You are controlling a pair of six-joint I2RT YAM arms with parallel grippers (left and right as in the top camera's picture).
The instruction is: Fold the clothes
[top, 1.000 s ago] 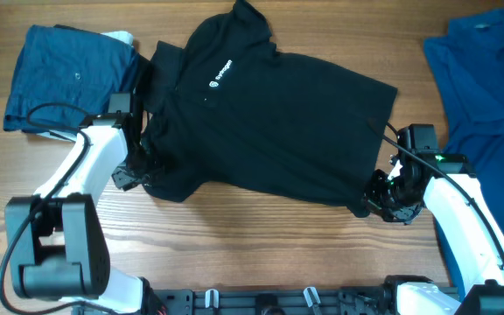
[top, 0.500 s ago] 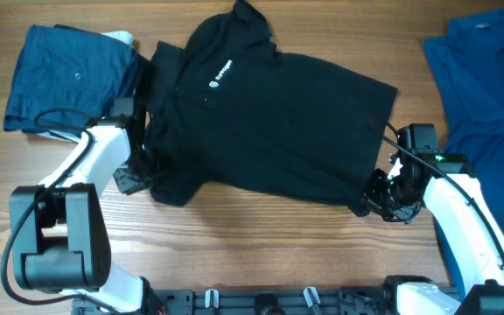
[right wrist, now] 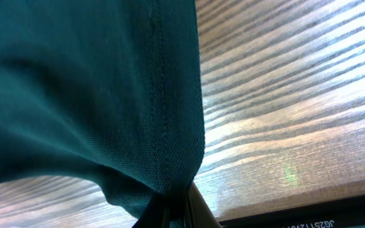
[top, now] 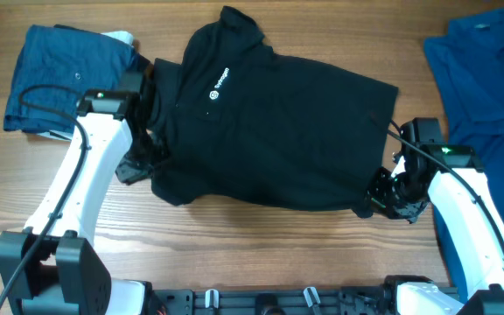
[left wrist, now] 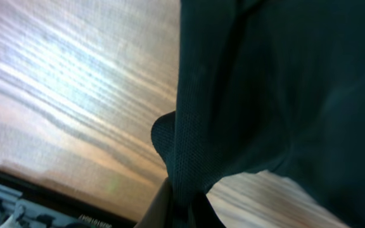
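Two arms, two grips, one shirt. The black T-shirt (top: 278, 122) lies across the middle of the wooden table (top: 261, 245). It is spread mostly flat but rumpled, with the collar toward 11 o'clock and the hem toward 3 o'clock. The white logo (top: 220, 85) faces up on the 10 o'clock part of the chest.

At the shirt's 8 o'clock edge is the left gripper (top: 145, 163), jaws closed right down on a bunched fold of black cloth. In the left wrist view the fold drops straight into the closed jaws at 6 o'clock of the frame, with wood grain at 9 o'clock.

At the shirt's 4 o'clock corner is the right gripper (top: 381, 198), also clamped tight with the hem corner pinched between the jaws. In the right wrist view the stitched hem runs down into the closed jaws at 6 o'clock, with bare wood at 3 o'clock.

The left arm (top: 77, 188) and right arm (top: 471, 227) are both white and reach in from the table's 6 o'clock side.

A folded navy pile (top: 68, 74) sits at the table's 10 o'clock with a pale piece (top: 122, 37) peeking out. It is just beside the black sleeve; I can't tell if they touch. A bright blue shirt (top: 484, 96) lies at 3 o'clock, apart from the black one. The right arm crosses over it in the overhead view.
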